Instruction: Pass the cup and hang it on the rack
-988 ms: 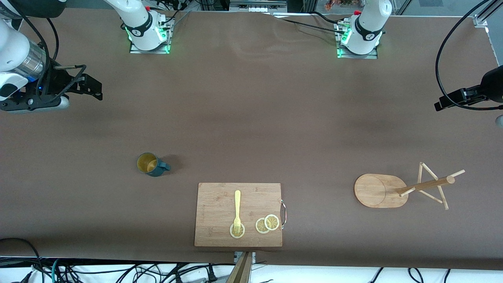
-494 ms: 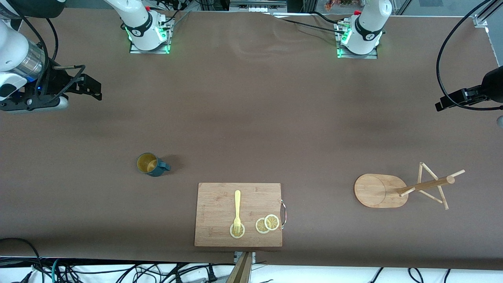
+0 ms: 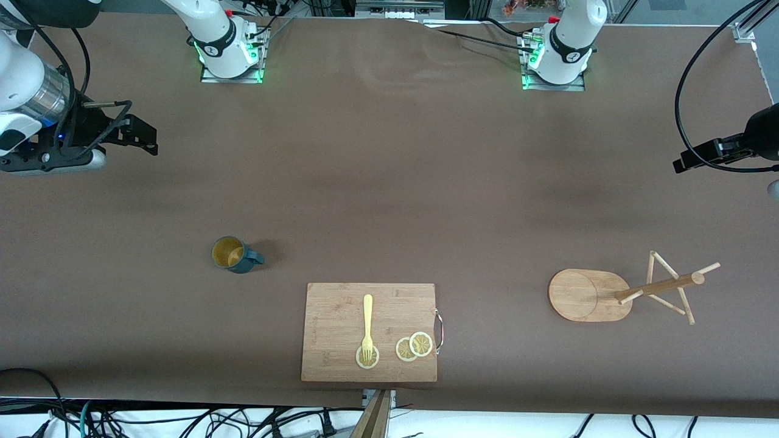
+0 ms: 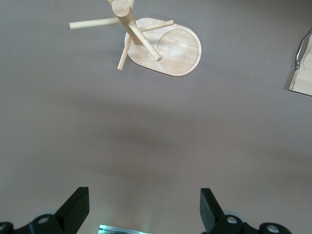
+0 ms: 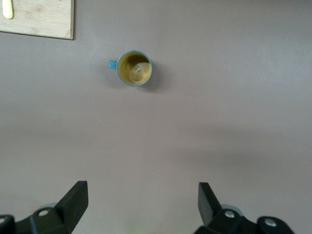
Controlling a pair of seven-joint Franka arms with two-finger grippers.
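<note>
The dark teal cup stands upright on the brown table toward the right arm's end, yellowish inside up and handle toward the cutting board. It also shows in the right wrist view. The wooden rack stands on its oval base toward the left arm's end; it also shows in the left wrist view. My right gripper is open and empty, up over the table's edge at its own end, well away from the cup; its fingers frame bare table. My left gripper is open and empty over the table at its own end.
A rectangular wooden cutting board lies near the front edge between cup and rack, with a yellow fork and lemon slices on it. Its corner shows in the left wrist view and in the right wrist view.
</note>
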